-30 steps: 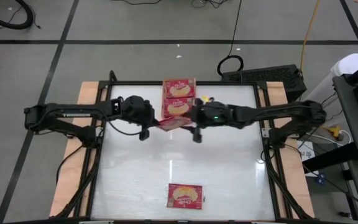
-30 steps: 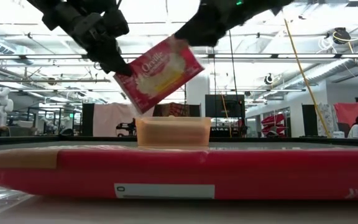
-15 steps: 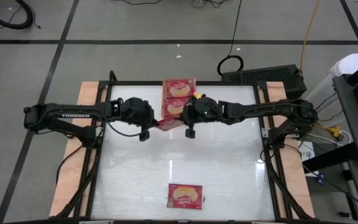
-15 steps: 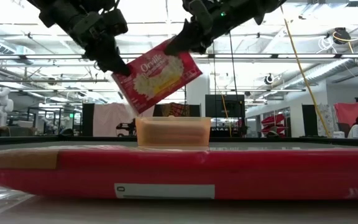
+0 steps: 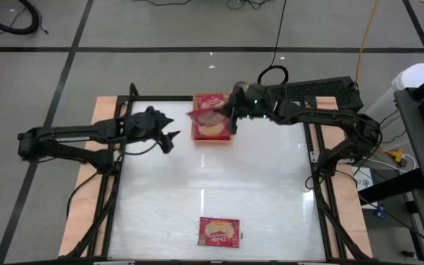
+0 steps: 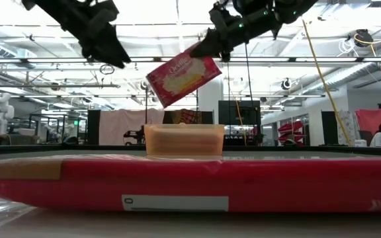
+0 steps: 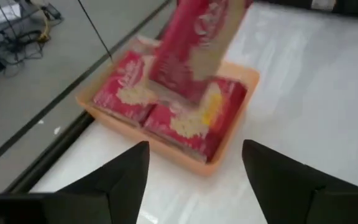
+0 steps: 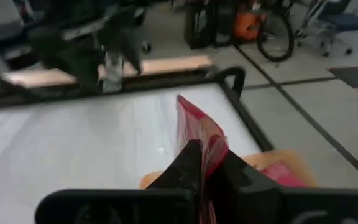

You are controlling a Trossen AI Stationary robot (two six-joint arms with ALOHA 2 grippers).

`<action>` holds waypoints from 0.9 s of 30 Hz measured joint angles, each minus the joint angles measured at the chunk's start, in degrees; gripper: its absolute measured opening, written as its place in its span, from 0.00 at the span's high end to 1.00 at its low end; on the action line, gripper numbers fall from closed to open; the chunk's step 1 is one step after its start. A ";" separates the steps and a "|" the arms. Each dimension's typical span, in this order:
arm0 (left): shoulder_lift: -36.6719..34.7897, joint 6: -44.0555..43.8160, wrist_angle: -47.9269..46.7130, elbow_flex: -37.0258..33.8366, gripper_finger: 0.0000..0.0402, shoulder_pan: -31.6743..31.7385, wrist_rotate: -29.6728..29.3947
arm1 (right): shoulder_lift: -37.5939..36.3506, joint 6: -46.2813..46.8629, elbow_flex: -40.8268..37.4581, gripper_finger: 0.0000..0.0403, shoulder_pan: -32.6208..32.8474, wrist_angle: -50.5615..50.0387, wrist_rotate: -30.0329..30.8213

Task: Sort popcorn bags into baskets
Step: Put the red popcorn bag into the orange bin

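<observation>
R gripper (image 6: 207,47) pinches a flat red popcorn packet (image 6: 182,79) above the shallow orange plastic tray (image 6: 184,140), L gripper (image 5: 169,133) beside it open & empty; next, prob. lower & let go.

Glossy red film w/ printed popcorn pic on held bag (image 6: 182,79), slightly crinkled at pinched edge in right wrist view. Same shiny wrapper on bags in tray (image 5: 212,126) & on lone bag (image 5: 219,232) near table front edge. Orange tray (image 7: 231,134): smooth plastic, semi-translucent in low view, soft sheen. Tabletop (image 5: 263,191): smooth white, glossy, reflective streaks. Side boards (image 5: 87,199): pale bare wood, matt. Frame rails (image 5: 322,213): black metal, matt. Right gripper (image 6: 207,47) & left gripper (image 5: 169,136): dark matt plastic/metal, smooth fingers (image 7: 120,177).
</observation>
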 joint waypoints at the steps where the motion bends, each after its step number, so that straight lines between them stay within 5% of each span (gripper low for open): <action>1: -1.08 -0.49 0.13 -0.11 0.35 -0.27 -0.03 | 0.05 0.42 -0.03 0.99 -1.31 1.26 -0.98; 11: -5.30 -1.07 13.36 -8.88 0.46 -3.55 -0.05 | 5.34 9.77 0.01 0.98 -12.23 19.21 -11.74; 17: -4.99 1.53 25.69 -13.97 0.50 -4.44 -0.04 | 12.05 14.58 -0.01 0.98 -15.80 23.81 -12.14; 27: -5.04 1.43 26.21 -15.39 0.46 -4.36 -0.10 | 21.97 22.63 -0.05 0.98 -19.65 27.86 -13.24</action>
